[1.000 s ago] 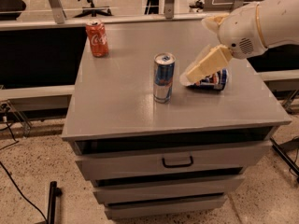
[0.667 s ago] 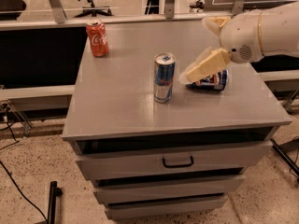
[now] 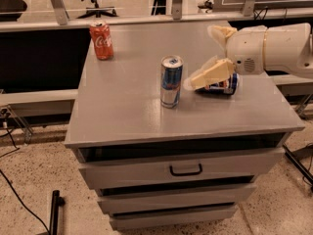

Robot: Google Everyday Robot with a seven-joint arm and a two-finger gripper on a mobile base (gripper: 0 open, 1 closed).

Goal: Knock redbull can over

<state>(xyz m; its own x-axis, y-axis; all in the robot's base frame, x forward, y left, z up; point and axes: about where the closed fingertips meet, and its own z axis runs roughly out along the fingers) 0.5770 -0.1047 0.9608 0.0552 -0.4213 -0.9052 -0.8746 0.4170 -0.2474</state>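
The redbull can (image 3: 171, 81), tall, slim, blue and silver, stands upright near the middle of the grey cabinet top (image 3: 127, 106). My gripper (image 3: 201, 57) comes in from the right on a white arm and is open. Its cream fingers are spread, one pointing up-left and the lower finger (image 3: 211, 74) pointing down-left. The lower fingertip is just to the right of the can, with a small gap between them. The gripper holds nothing.
A short dark-blue can (image 3: 224, 86) lies on its side behind the lower finger. A red Coca-Cola can (image 3: 101, 39) stands at the back left corner. The cabinet has drawers with a black handle (image 3: 186, 170). Office chairs and a rail stand behind.
The arm's wrist has shifted slightly down. The lower fingertip stays beside the redbull can, which still stands upright in the same place.
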